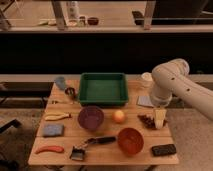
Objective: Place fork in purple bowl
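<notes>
How the jaws stand I cannot tell. The gripper [159, 118] hangs high over the right side of the table [107, 130]. My worries, from the left: the fork [59, 102] is thin and lies flat near the far-left edge, so a grab could slip off it — or catch the yellow-handled pliers [57, 116] just in front. The purple bowl [91, 118] sits mid-table. Fork and jaws are well apart — nearly the whole tabletop lies between them.
</notes>
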